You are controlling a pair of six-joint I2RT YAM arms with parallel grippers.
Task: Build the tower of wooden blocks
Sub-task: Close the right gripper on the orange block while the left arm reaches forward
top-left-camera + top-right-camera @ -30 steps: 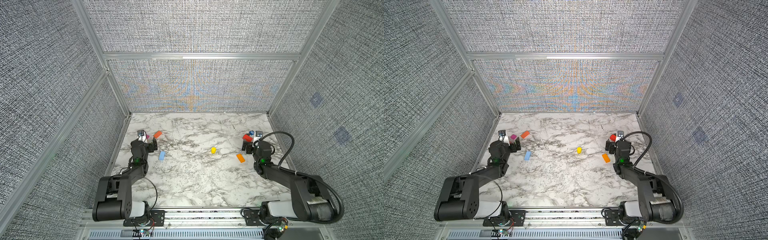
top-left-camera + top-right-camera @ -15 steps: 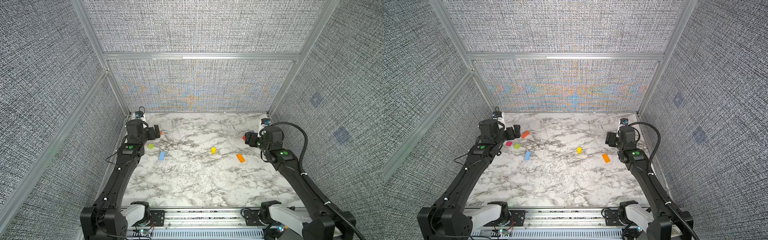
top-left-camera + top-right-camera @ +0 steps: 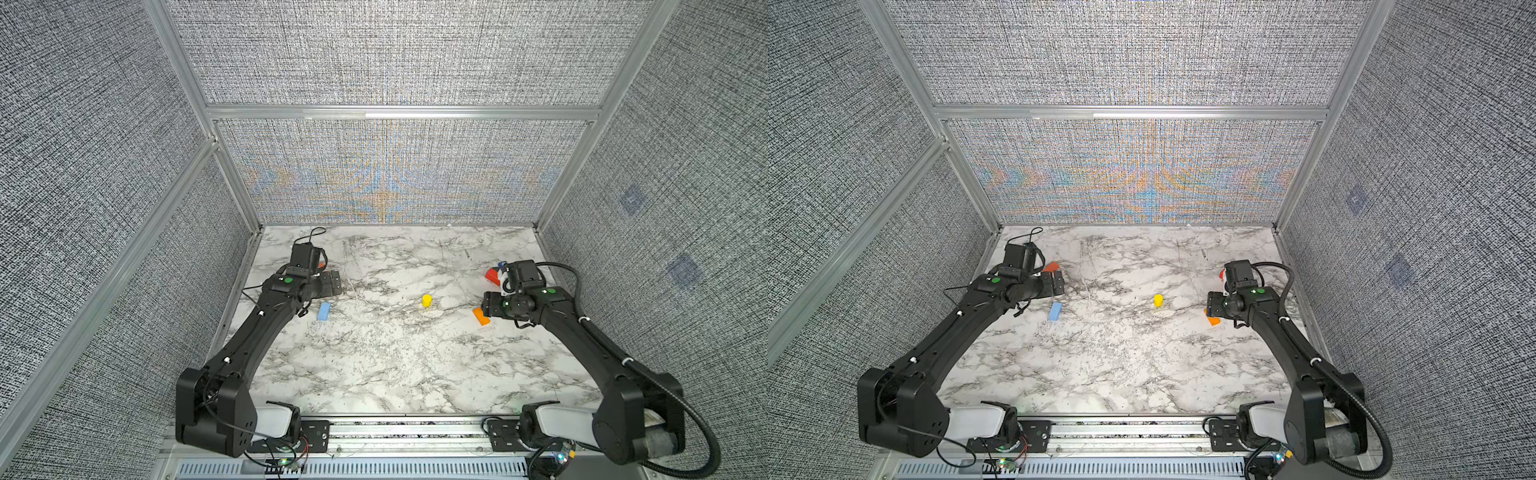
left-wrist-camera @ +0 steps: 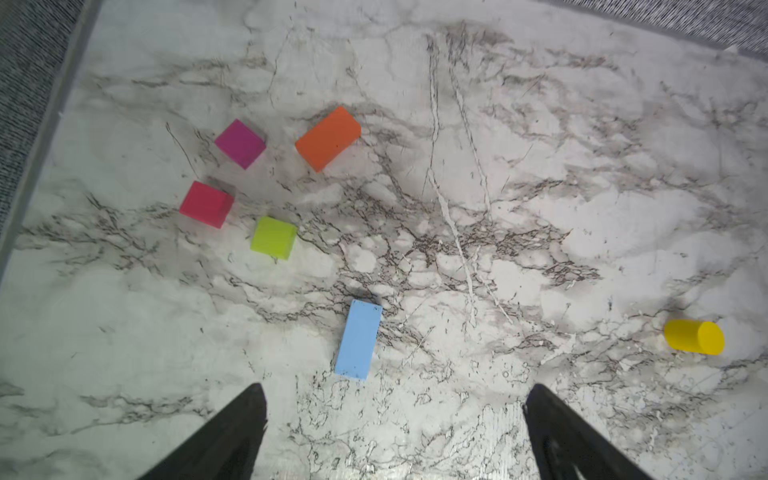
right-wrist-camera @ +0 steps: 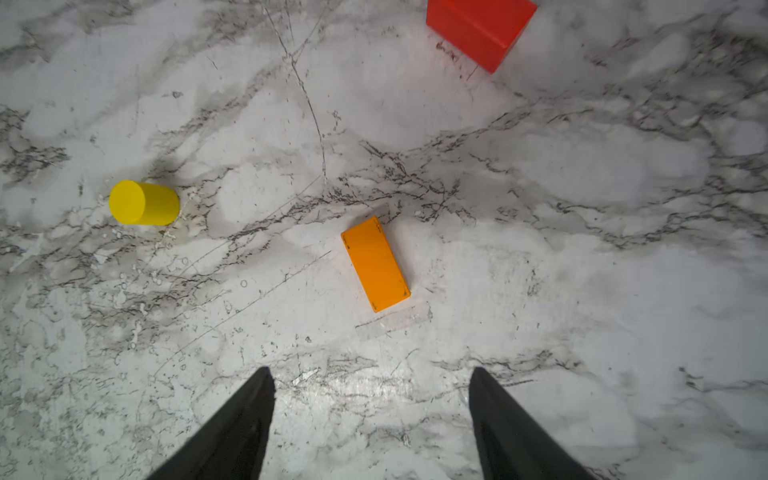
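On the marble table (image 4: 540, 208), the light blue block (image 4: 358, 339) lies flat just ahead of the wide-spread, empty fingers (image 4: 226, 436), with the yellow-green cube (image 4: 273, 237) near it and the yellow cylinder (image 4: 693, 336) well apart.

Scattered apart on the marbled tabletop (image 3: 374, 365): magenta cube (image 4: 240, 143), pink-red cube (image 4: 206, 204), yellow-green cube (image 4: 273, 237), red-orange slab (image 4: 328, 138) and light blue block (image 4: 358, 339) at left. A yellow cylinder (image 3: 427, 300) stands upright midway. At right are a flat orange block (image 5: 375, 264) and a partly cropped, perhaps cubic, red block (image 5: 482, 29).

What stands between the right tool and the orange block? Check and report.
Nothing visible. In the right wrist view only bare marble table lies between the open right tool and the orange block; the yellow cylinder and red block sit clear of that path.
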